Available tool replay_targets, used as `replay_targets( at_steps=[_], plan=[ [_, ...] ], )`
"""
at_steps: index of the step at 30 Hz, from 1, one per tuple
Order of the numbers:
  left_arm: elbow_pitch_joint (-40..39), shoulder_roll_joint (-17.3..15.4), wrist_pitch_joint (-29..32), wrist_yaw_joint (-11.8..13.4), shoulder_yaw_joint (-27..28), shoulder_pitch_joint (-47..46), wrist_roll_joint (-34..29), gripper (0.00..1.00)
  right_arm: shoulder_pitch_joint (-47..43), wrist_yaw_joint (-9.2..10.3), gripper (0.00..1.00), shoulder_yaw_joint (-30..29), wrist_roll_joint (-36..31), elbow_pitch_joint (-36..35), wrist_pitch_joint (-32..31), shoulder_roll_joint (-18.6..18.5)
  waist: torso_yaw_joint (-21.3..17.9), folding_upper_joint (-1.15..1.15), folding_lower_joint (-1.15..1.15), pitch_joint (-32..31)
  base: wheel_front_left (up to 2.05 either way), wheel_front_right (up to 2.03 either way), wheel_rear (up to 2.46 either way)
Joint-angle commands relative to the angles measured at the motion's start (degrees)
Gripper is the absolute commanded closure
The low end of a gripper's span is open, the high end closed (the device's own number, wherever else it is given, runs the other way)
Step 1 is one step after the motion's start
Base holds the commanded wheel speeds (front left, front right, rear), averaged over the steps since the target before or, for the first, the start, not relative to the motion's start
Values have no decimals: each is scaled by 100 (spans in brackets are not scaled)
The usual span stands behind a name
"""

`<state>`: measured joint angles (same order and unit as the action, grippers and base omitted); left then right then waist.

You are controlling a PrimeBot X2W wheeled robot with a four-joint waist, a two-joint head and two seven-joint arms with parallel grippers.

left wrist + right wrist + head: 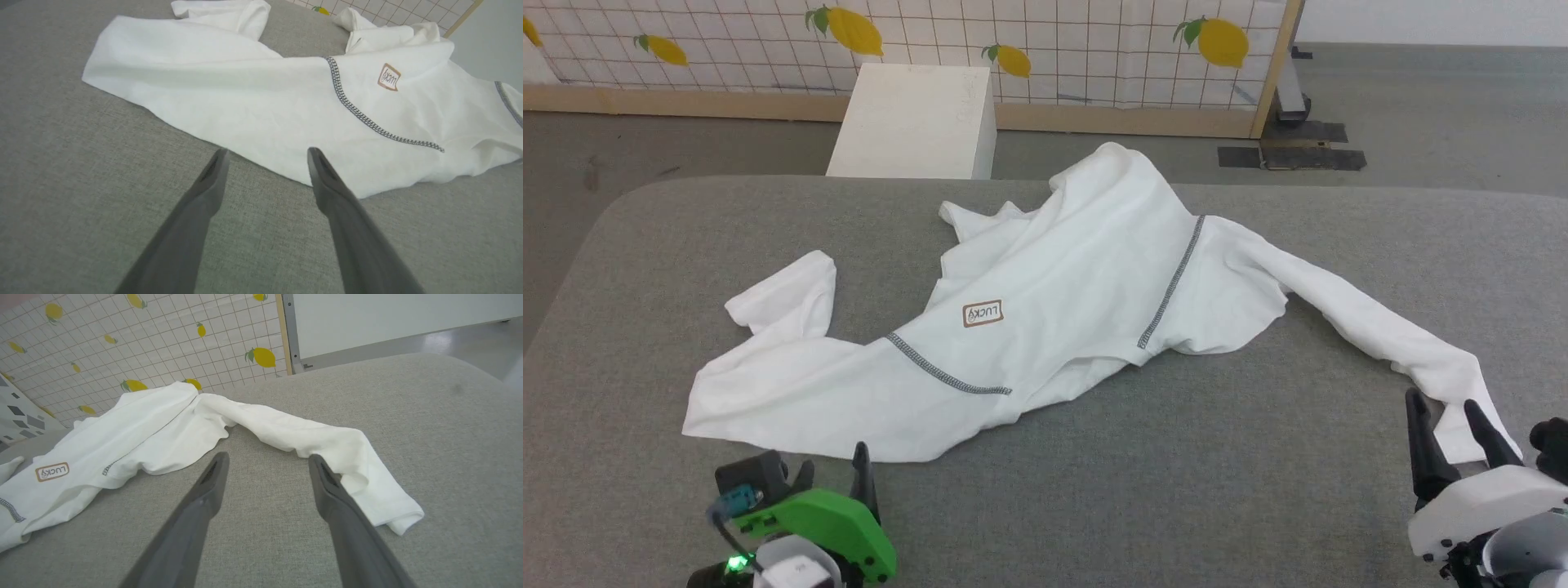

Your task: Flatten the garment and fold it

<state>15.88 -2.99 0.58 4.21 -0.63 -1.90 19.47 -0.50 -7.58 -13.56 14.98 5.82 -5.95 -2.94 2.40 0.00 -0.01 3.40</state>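
Got shirt (1054,327) lying crumpled across grey worktop (1176,457), sleeves skewed. Left end effector (267,150) spread wide at near hem, right end effector (267,455) spread beside sleeve cuff (392,514), both empty. Could pinch doubled layers and drag bunches; maybe already touching cloth.

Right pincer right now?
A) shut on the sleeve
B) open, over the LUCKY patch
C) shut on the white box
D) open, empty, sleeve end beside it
D: the right pincer has its fingers spread with nothing between them, and the sleeve of the shirt ends beside one finger.
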Motion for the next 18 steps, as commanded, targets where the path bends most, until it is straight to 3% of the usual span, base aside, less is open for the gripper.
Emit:
replay_targets(
  at_steps=[1,5,10,14,16,17,18],
  plan=[
    [67,11,339,115,21,-230,102,0,-43,9,0,-52,56,-79,15,5,-32,0,1,32,0,0,0],
    [358,-57,1509,367,32,-589,249,0,45,9,0,-91,7,-221,-26,5,-80,0,1,172,0,0,0],
    [568,-235,2035,525,28,-909,215,0,180,9,0,-14,-32,-309,-52,6,-169,0,1,388,0,0,0],
    [792,-407,2484,463,-204,-991,67,0,221,9,0,55,52,-272,-27,6,-218,0,1,525,0,0,0],
    [851,-452,2651,377,-289,-997,67,71,239,9,0,71,76,-246,5,6,-222,0,1,575,0,0,0],
    [849,-452,2670,341,-303,-998,92,100,248,9,0,74,87,-225,17,6,-219,0,1,592,0,0,0],
    [862,-457,2723,300,-332,-980,107,100,255,9,0,77,89,-208,25,6,-217,0,1,600,0,0,0]
  ],
)
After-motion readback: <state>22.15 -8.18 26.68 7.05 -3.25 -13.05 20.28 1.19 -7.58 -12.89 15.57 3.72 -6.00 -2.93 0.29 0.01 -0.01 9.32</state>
